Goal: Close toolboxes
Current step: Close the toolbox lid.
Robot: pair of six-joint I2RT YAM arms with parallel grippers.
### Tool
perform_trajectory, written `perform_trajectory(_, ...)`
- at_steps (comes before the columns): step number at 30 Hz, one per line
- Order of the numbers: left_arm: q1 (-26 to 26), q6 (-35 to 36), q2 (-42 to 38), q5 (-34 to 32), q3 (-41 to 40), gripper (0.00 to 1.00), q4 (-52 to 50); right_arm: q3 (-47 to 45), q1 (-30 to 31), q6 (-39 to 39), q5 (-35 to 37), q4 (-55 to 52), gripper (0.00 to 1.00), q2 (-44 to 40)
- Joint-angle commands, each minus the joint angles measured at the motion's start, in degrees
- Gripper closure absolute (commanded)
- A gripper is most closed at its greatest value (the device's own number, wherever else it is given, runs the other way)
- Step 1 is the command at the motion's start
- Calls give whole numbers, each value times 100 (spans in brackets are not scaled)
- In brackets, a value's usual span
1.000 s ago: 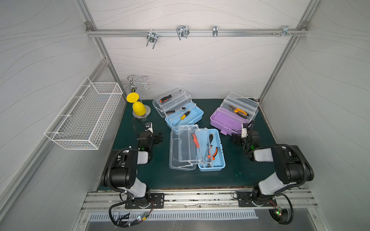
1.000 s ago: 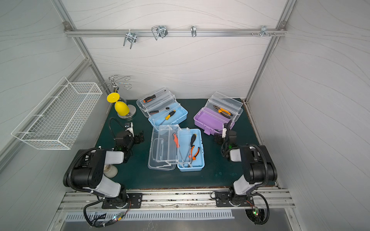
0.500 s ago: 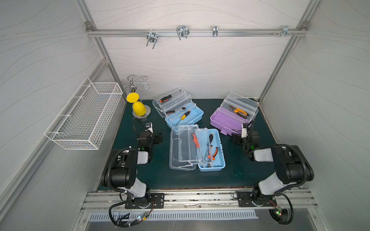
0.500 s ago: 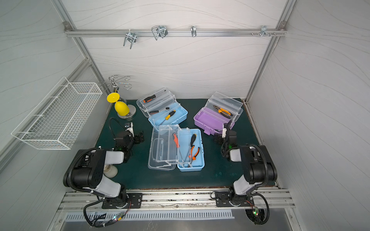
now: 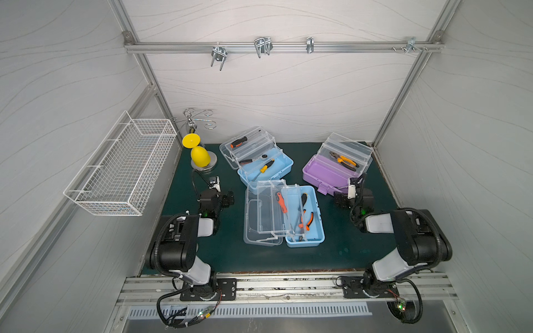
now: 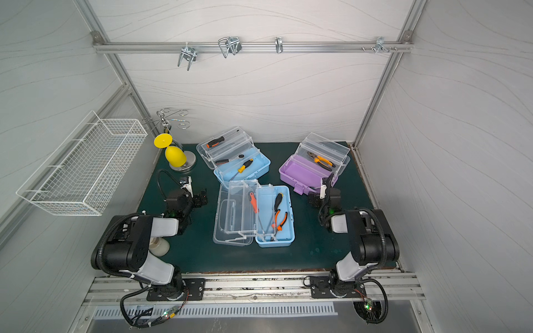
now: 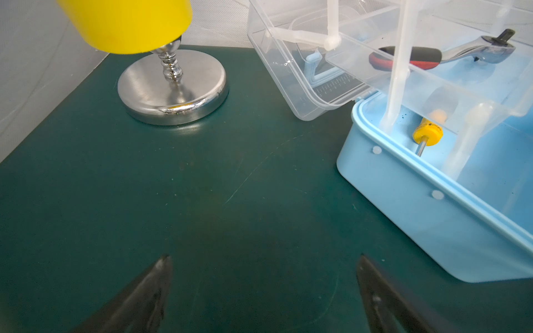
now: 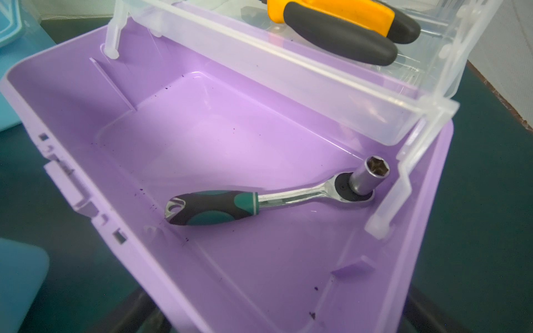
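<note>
On green mat (image 5: 202, 253), 0 of 3 closed: far blue toolbox (image 5: 268, 170), near blue toolbox (image 5: 305, 230) and purple toolbox (image 5: 323, 173) all lid-open; left gripper (image 7: 264, 259) spread over bare mat, right gripper (image 5: 341, 199) spread wide, empty, at purple front wall; 3 closures judged outstanding.

Bare mat (image 7: 202, 187) lies open between the metal stand (image 7: 173, 86) and the rear blue toolbox (image 7: 418, 201).

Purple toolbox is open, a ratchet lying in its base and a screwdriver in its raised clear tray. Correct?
One thing is wrong. The purple toolbox is open and the ratchet lies in its base, but the raised clear tray holds pliers, not a screwdriver. The right wrist view shows this.
</note>
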Motion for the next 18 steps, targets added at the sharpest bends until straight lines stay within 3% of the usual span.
perform_trajectory(1, 30, 59, 33, 14, 105, 0, 380, 145, 121, -267, -39, 319, 1, -180)
perform_trajectory(6, 30, -22, -238, -263, -530, 0, 1384, 122, 230, -263, 235, -133, 1, -717)
perform_trajectory(10, 30, -147, -709, -555, -680, 0, 1263, 507, 279, 150, 500, -1504, 1, -1344)
perform_trajectory(14, 5, -200, -1388, -746, -493, 0, 351, 982, 342, 823, 647, -2969, 1, -1940)
perform_trajectory(18, -14, -877, -2131, -919, 258, 0, -1918, 1311, 357, 1777, 730, -4180, 1, -2533)
